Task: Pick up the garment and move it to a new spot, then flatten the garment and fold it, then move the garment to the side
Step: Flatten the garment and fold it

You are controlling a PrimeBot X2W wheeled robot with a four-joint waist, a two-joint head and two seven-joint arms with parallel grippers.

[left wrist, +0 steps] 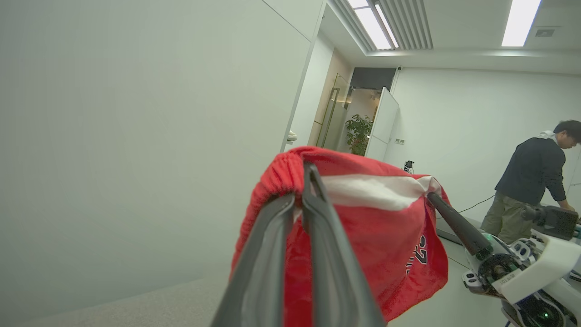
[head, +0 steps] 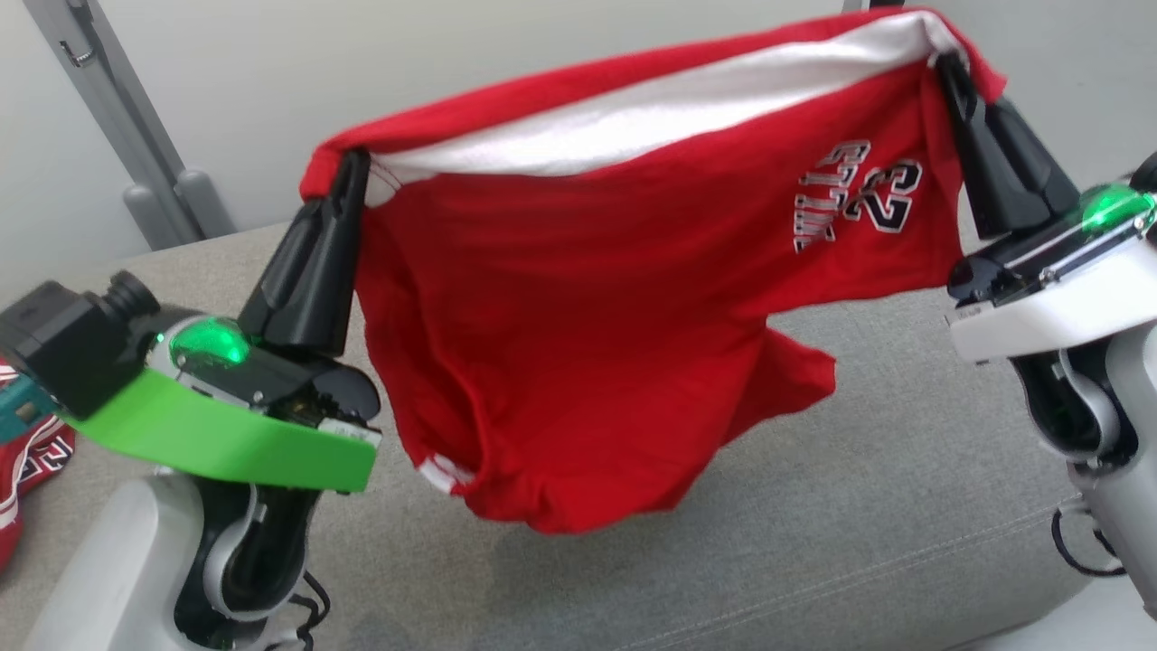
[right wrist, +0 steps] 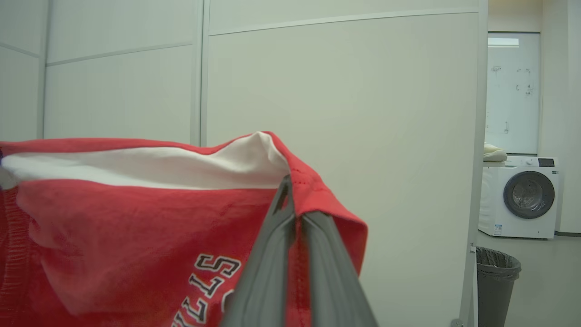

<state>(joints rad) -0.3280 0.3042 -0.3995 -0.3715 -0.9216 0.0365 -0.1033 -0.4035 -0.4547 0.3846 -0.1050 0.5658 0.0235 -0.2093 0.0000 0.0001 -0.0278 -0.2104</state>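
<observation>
Head view: red fabric garment (head: 587, 316) with white lining hangs spread between left hand (head: 354, 167) and right hand (head: 949, 68), each clamped on top-edge corner. Long axis left-right; grey fabric surface (head: 859, 506) directly below, so lay-down likely straight down.

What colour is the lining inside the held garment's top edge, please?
White, inside the red garment; the head view shows it best.

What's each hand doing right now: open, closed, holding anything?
Left hand: closed, gripping one top corner of the red garment.
Right hand: closed, gripping the opposite top corner of it.
</observation>
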